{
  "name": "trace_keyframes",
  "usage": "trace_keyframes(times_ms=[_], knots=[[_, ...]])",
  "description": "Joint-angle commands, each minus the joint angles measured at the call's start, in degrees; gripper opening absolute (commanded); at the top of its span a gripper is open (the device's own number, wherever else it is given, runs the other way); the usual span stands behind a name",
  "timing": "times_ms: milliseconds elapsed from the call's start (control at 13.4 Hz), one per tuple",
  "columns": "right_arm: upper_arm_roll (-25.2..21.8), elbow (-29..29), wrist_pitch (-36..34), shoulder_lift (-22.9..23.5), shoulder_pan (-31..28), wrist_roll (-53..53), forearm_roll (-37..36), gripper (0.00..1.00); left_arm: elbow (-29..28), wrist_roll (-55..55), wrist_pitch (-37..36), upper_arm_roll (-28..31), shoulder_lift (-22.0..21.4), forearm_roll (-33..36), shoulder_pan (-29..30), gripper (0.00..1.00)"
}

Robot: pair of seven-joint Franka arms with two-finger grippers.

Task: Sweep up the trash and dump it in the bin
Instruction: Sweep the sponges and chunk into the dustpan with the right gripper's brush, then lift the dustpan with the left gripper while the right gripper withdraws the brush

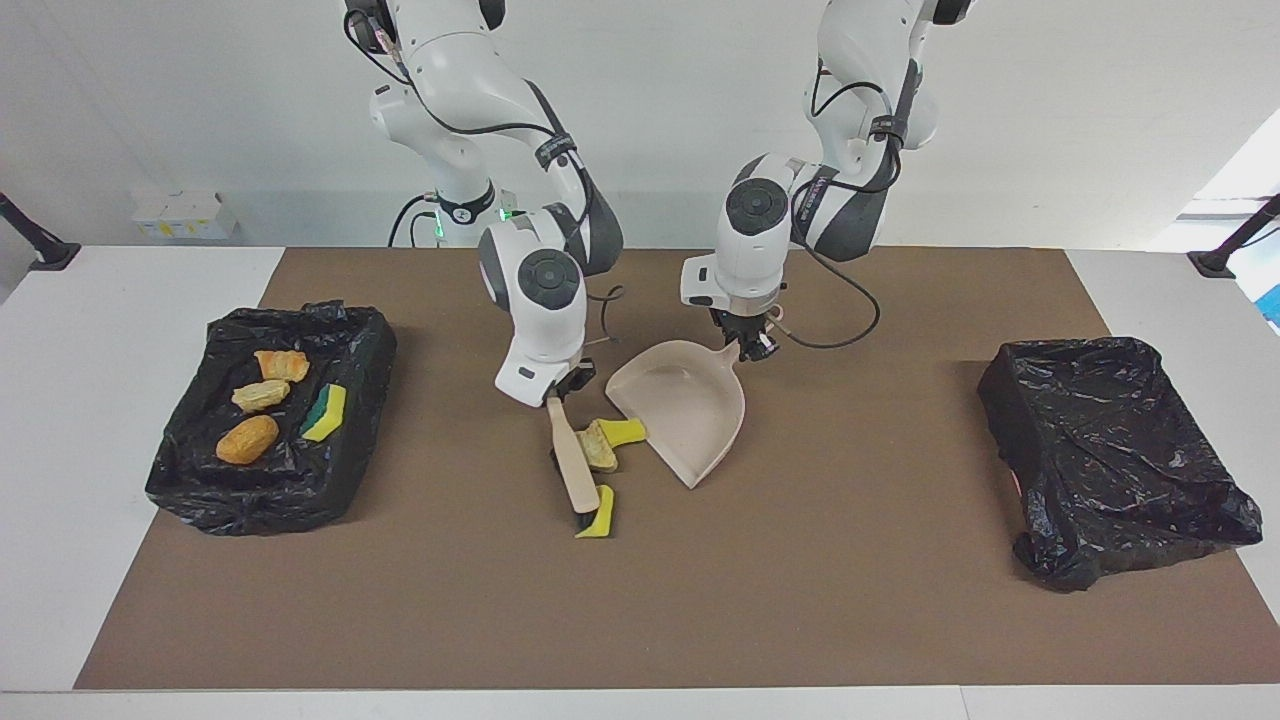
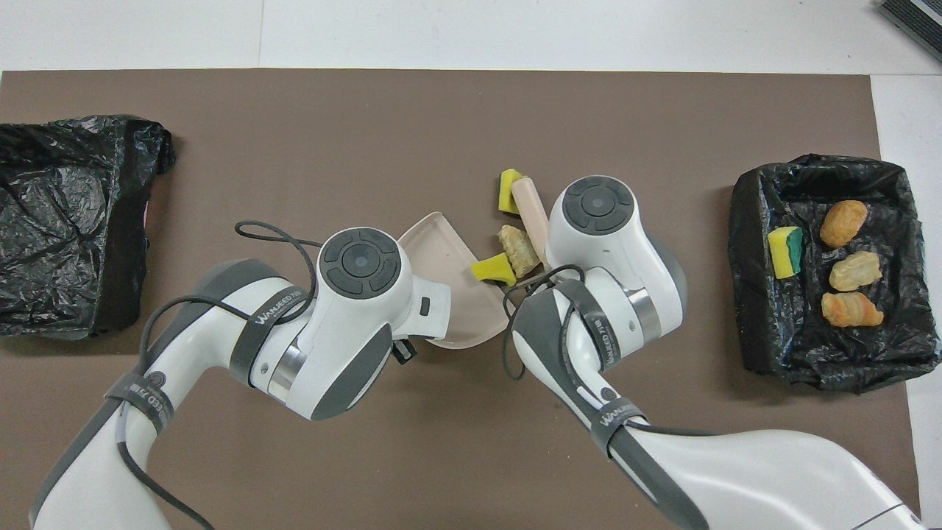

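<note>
Sweeping step: right pincer [image 1: 567, 388] grips the brush [image 1: 573, 468], herding scraps [image 1: 600, 446] beside the dustpan [image 1: 690, 410] gripped by left pincer [image 1: 745, 345]; next push them inside.

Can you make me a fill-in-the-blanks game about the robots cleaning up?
1. The right gripper holds the ____.
2. The left gripper holds the beige ____ by its handle.
3. The black-lined tray at the right arm's end holds ____ scraps.
4. The bagged bin at the left arm's end shows ____ scraps in it.

Missing words: brush; dustpan; four; no
</note>
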Motion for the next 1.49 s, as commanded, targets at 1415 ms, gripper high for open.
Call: trace_keyframes(times_ms=[1415], knots=[[6.40,-4.97,-20.45,-17.51,-3.25,6.00,10.30,0.00,1.65,31.69,2.11,1.24,-3.27,0.71,7.27,0.00]])
